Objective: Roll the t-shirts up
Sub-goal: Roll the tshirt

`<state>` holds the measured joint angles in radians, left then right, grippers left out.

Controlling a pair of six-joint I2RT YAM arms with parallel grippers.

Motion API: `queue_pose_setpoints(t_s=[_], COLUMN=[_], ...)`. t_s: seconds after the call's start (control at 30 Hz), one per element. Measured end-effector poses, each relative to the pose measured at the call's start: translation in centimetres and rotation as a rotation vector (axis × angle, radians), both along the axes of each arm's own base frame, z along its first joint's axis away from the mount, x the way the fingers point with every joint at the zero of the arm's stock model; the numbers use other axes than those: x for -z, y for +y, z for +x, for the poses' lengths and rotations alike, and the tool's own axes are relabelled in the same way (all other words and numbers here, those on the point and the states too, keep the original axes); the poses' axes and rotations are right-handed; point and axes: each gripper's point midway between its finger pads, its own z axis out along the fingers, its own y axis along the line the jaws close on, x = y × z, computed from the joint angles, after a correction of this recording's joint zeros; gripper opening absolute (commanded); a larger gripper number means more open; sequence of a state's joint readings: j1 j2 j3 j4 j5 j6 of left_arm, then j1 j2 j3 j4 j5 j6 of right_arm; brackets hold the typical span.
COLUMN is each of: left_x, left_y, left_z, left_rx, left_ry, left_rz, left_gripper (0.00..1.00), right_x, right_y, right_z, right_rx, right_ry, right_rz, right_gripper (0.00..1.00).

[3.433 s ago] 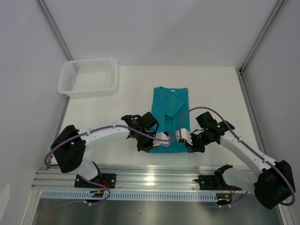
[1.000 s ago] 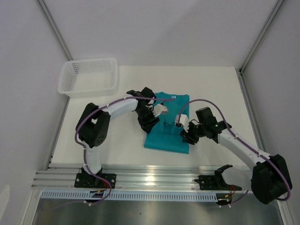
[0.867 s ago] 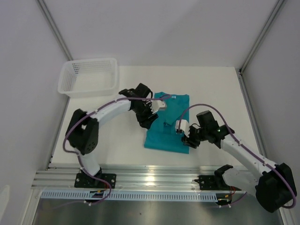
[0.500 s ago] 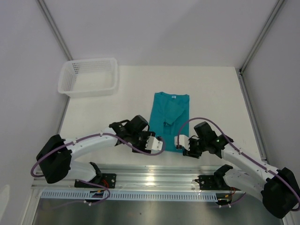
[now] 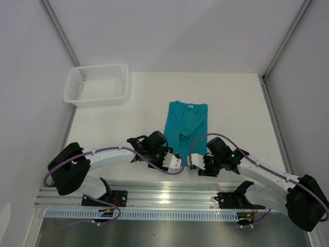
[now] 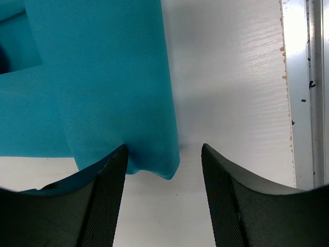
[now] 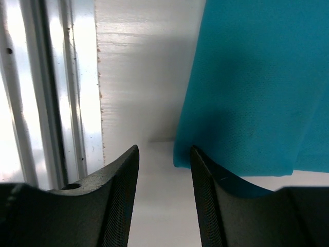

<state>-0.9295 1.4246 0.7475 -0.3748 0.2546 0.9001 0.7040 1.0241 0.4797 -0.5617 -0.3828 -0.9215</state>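
The teal t-shirt lies flat as a narrow strip on the white table, its white label at the far end. My left gripper is low at the near left corner of the hem. In the left wrist view the left gripper is open, and the shirt's corner lies between the jaws by the left finger. My right gripper is at the near right corner. In the right wrist view it is open, with the shirt's edge beside its right finger.
A white mesh basket stands at the far left of the table. An aluminium rail runs along the near edge just behind both grippers, and shows in the wrist views as the rail and the rail.
Both grippers drew back from the shirt's middle and collar to its near hem and opened wider. The shirt still lies as a narrow strip.
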Motion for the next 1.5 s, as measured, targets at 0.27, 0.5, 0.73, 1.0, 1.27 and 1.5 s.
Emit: queue_pose_setpoints(t_s=[0.27, 0.5, 0.73, 1.0, 1.27, 1.5], left_x=[0.3, 1.8, 2.0, 1.9, 1.8, 1.0], left_y=[0.1, 0.0, -0.1, -0.1, 0.0, 0.4], left_z=[0.0, 0.7, 1.1, 1.4, 1.2, 0.4], left_rx=[-0.001, -0.034, -0.056, -0.077, -0.115, -0.151], left_ry=[0.006, 0.002, -0.009, -0.017, 0.015, 0.117], left_rz=[0.009, 0.040, 0.037, 0.036, 0.034, 0.047], left_gripper=[0.60, 0.47, 0.28, 0.08, 0.01, 0.01], right_x=[0.7, -0.8, -0.1, 1.1, 1.0, 0.5], right_y=[-0.3, 0.3, 0.3, 0.2, 0.3, 0.2], right_z=[0.6, 1.3, 1.9, 2.5, 3.1, 2.4], right_rx=[0.026, 0.044, 0.061, 0.074, 0.101, 0.092], right_ry=[-0.003, -0.049, -0.049, -0.041, -0.056, -0.005], right_rz=[-0.036, 0.013, -0.010, -0.047, -0.038, -0.037], right_gripper=[0.47, 0.48, 0.48, 0.32, 0.06, 0.00])
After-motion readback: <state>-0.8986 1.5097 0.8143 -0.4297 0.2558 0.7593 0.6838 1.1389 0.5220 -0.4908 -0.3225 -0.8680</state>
